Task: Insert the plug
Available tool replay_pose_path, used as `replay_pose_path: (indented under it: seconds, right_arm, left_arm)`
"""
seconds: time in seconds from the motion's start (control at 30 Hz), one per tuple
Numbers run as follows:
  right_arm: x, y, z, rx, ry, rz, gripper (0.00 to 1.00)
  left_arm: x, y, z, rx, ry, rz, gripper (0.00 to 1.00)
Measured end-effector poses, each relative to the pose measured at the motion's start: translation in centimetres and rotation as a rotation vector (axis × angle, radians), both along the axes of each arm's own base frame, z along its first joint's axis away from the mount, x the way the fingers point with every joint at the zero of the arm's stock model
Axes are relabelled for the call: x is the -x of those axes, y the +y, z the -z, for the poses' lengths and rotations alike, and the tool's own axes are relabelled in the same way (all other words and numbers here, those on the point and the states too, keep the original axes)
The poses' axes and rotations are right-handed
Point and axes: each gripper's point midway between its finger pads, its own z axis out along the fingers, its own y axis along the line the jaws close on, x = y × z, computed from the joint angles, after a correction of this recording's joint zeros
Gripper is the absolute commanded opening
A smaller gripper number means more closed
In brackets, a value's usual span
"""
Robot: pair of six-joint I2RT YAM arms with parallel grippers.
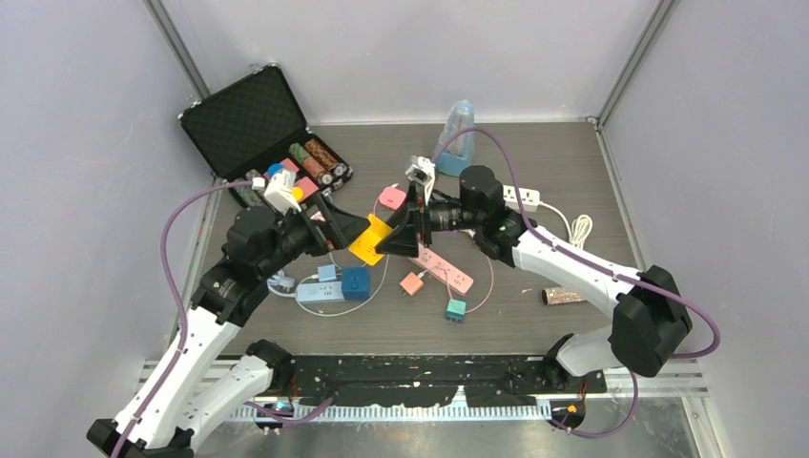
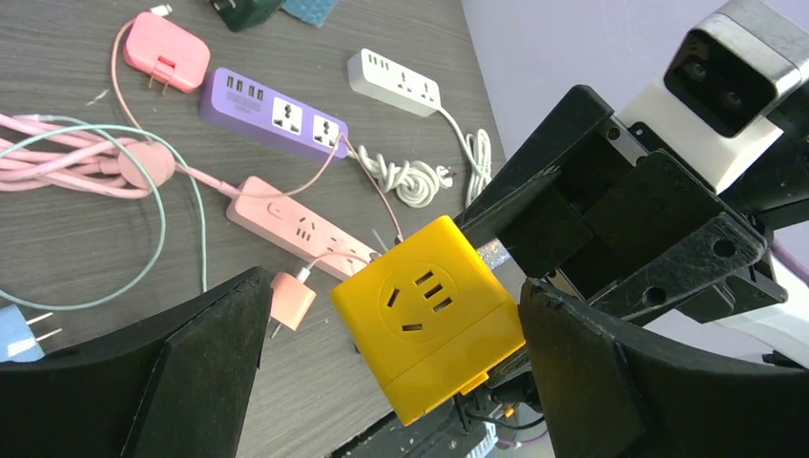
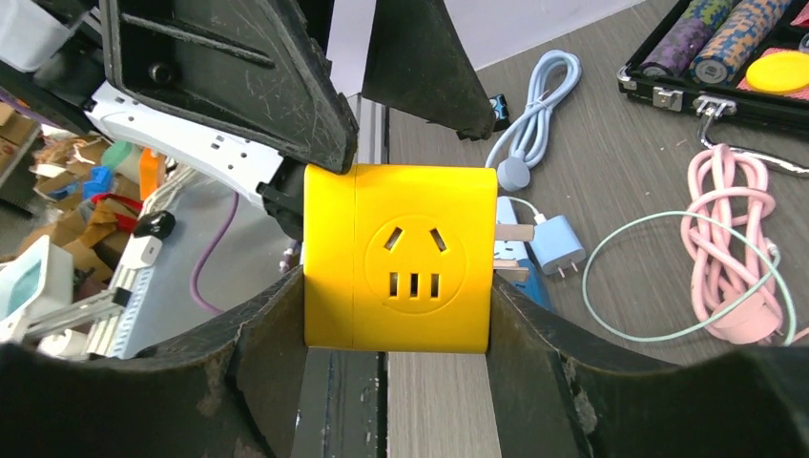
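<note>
A yellow cube socket [image 1: 367, 240] with plug prongs [image 3: 512, 234] on one side hangs above the table between both arms. My right gripper [image 3: 396, 286] is shut on it, its fingers pressed against two opposite sides of the cube [image 3: 396, 272]. My left gripper [image 2: 393, 286] is open around the same cube [image 2: 429, 315]; its jaws stand wide, with one finger [image 2: 591, 382] at the cube's edge and the other well apart. A light blue power strip [image 1: 320, 292] lies on the table just below and to the left.
A pink power strip [image 2: 296, 224], a purple one [image 2: 272, 113] and a white one [image 2: 393, 81] lie on the table with coiled cables. A small pink charger [image 2: 291, 301] lies close under the cube. An open black case [image 1: 253, 114] stands at the back left.
</note>
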Motion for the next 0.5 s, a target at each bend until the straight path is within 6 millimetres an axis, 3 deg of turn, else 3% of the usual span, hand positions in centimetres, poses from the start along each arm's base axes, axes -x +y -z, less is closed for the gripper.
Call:
replay_pose_path:
  seconds: [0.17,0.4,0.5]
  right_arm:
    - [0.6,0.2,0.3,0.028,-0.089,0.012,0.29]
    - [1.8,1.3,1.4,0.080,-0.223,0.009,0.30]
    - [1.3,1.3,1.6,0.088,-0.276,0.022,0.31]
  left_arm:
    - [0.7,-1.2,1.2,0.044,0.133,0.044,0.99]
    - [2.0,-3.3,4.7,0.163,0.419,0.100,0.85]
    - [2.3,-3.1,4.9,0.201,0.479,0.081,0.80]
